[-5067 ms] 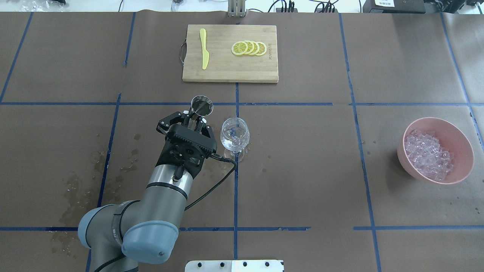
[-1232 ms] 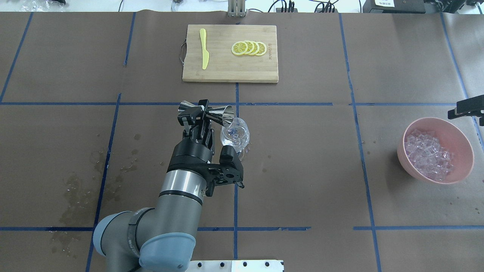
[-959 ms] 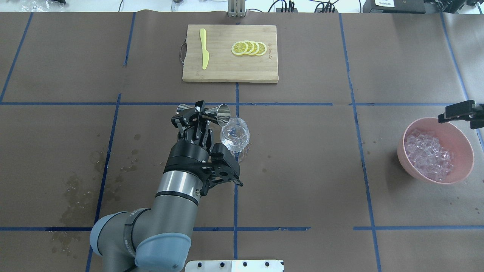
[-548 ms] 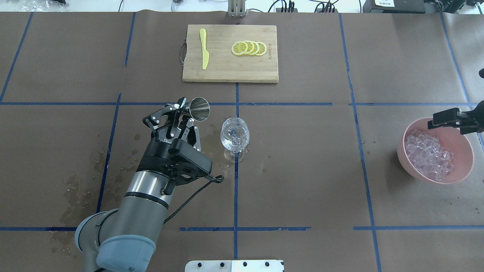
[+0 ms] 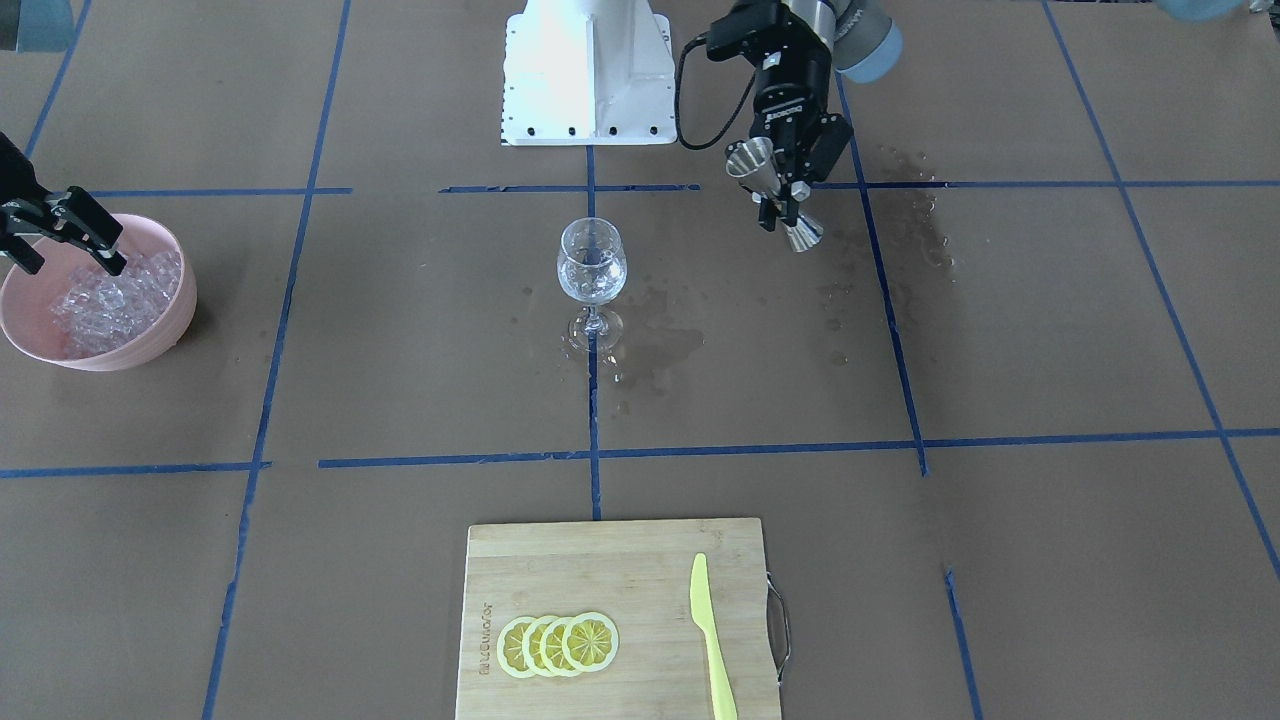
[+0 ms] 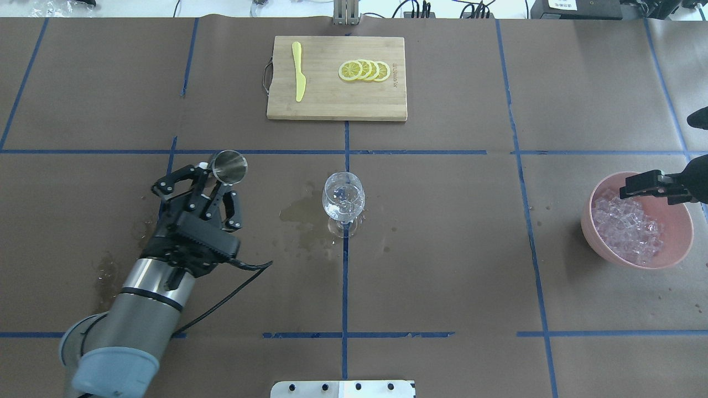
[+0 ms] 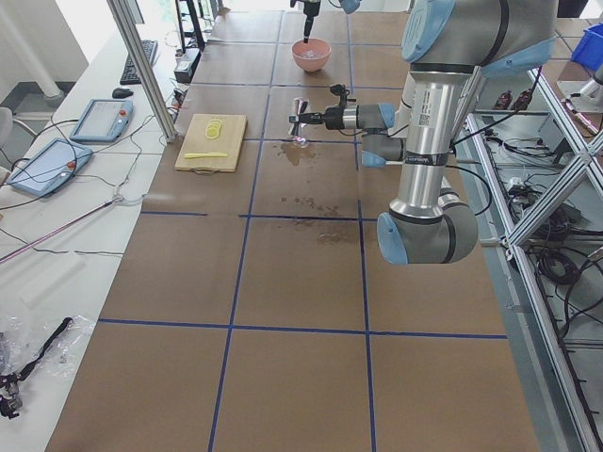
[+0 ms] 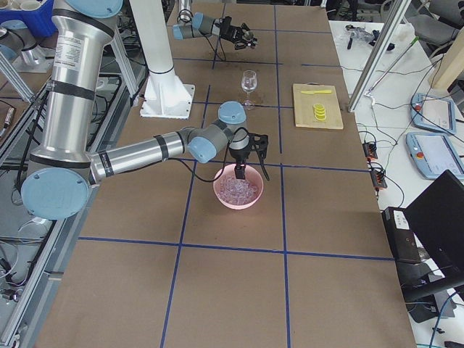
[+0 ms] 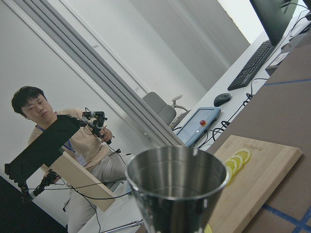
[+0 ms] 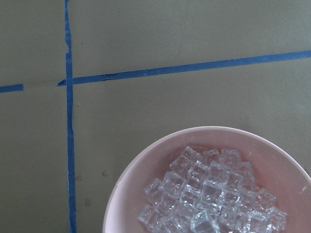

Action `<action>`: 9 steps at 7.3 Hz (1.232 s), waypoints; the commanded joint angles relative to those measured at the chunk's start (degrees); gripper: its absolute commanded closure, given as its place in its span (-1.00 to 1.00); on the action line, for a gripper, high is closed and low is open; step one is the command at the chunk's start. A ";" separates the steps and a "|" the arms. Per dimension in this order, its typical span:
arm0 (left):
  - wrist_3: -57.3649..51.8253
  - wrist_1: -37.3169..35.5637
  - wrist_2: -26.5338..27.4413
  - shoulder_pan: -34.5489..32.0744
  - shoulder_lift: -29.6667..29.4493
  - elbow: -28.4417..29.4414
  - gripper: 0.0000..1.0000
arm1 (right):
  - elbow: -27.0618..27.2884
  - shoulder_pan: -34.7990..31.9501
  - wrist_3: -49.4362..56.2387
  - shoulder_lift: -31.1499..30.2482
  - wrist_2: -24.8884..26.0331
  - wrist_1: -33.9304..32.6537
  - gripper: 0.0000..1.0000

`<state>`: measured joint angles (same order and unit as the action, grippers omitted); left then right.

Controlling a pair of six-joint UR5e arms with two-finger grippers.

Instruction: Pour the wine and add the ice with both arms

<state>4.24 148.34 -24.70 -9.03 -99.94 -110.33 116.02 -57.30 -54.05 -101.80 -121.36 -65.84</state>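
Observation:
My left gripper (image 6: 214, 181) is shut on a steel jigger (image 6: 230, 166), held upright well left of the wine glass (image 6: 343, 199). The jigger also shows in the front view (image 5: 775, 195) and at the bottom of the left wrist view (image 9: 177, 189). The glass stands at the table's middle with a little clear wine (image 6: 343, 210) in its bowl. My right gripper (image 6: 652, 185) is open and hovers over the pink bowl (image 6: 677, 243), which holds a heap of ice cubes (image 6: 628, 226). The ice also shows in the right wrist view (image 10: 209, 194).
A wet patch (image 6: 301, 213) lies left of the glass, and more splashes (image 6: 110, 271) lie at the table's left. A bamboo cutting board (image 6: 337, 105) at the far middle carries lemon slices (image 6: 365, 70) and a yellow knife (image 6: 298, 72).
My left arm tipped the jigger over the glass, then turned it upright and drew it away to the left. My right gripper came in from the right to above the bowl.

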 commanded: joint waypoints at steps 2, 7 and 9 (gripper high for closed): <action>-0.20 16.43 -0.09 -0.20 13.87 -0.41 1.00 | -0.52 1.74 -0.09 -0.16 1.56 0.09 -1.00; 0.15 28.12 4.13 -0.20 16.01 0.29 1.00 | -4.73 3.51 0.78 -0.16 2.35 4.91 -1.00; 0.24 29.73 4.13 -0.12 16.01 0.46 1.00 | -5.10 4.82 4.45 -0.86 3.05 4.93 -1.00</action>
<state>4.45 177.11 -20.64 -9.18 -83.95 -109.98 111.37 -53.04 -51.98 -102.31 -118.77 -61.25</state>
